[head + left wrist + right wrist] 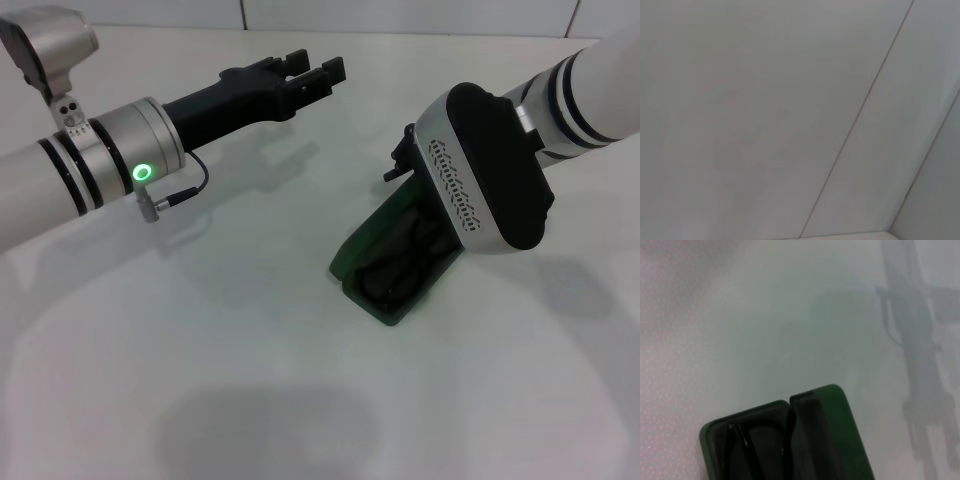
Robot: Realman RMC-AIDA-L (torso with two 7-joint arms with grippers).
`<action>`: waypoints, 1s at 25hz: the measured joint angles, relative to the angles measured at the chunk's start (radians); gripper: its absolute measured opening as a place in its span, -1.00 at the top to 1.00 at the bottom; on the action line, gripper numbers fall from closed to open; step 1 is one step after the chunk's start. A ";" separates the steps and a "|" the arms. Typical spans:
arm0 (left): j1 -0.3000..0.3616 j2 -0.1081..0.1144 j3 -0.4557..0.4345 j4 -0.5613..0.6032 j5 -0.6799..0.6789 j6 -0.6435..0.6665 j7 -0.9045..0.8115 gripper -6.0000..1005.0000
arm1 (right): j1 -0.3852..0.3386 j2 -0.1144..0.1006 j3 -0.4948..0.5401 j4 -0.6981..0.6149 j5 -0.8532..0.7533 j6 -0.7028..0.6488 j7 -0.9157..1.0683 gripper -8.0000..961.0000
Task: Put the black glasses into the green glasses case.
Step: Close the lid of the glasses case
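The green glasses case [352,252] lies open on the white table, right of centre in the head view. The black glasses [402,262] lie inside it on the dark lining. My right gripper [402,158] is just above the far end of the case, mostly hidden behind the right wrist body [485,170]. The right wrist view shows the case [835,440] from above, with the glasses' thin black frame [740,442] in one half. My left gripper [312,68] is open and empty, held up over the table to the left of the case.
The white table [200,350] stretches around the case. A white wall with thin seams [400,15] stands behind the table. The left wrist view shows only white panels with a thin seam [860,115]. The left arm [100,170] crosses the left side.
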 joint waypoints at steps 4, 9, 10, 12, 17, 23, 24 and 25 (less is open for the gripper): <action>0.002 0.001 0.000 0.000 -0.005 0.000 0.003 -0.26 | 0.000 0.000 0.005 0.000 -0.001 -0.002 0.003 0.50; 0.009 0.001 -0.001 0.000 -0.081 0.000 0.033 -0.26 | -0.020 0.000 0.020 -0.008 0.000 0.004 0.007 0.58; 0.011 0.001 -0.002 0.000 -0.098 0.000 0.040 -0.26 | -0.024 0.000 0.027 -0.012 0.000 0.006 0.007 0.59; 0.018 0.001 -0.001 0.000 -0.137 0.000 0.057 -0.26 | -0.037 0.000 0.041 -0.016 0.002 0.024 0.012 0.62; 0.038 0.001 -0.001 0.000 -0.239 -0.002 0.114 -0.26 | -0.080 0.000 0.046 -0.036 0.003 0.136 0.032 0.65; 0.044 0.002 -0.001 0.000 -0.270 -0.007 0.126 -0.26 | -0.107 0.000 -0.003 -0.023 -0.020 0.306 0.094 0.66; 0.044 0.003 -0.001 0.000 -0.271 -0.007 0.126 -0.26 | -0.106 0.000 -0.011 -0.018 -0.034 0.318 0.113 0.66; 0.044 0.003 -0.001 0.000 -0.271 -0.007 0.126 -0.26 | -0.103 0.000 -0.022 -0.011 -0.051 0.330 0.136 0.66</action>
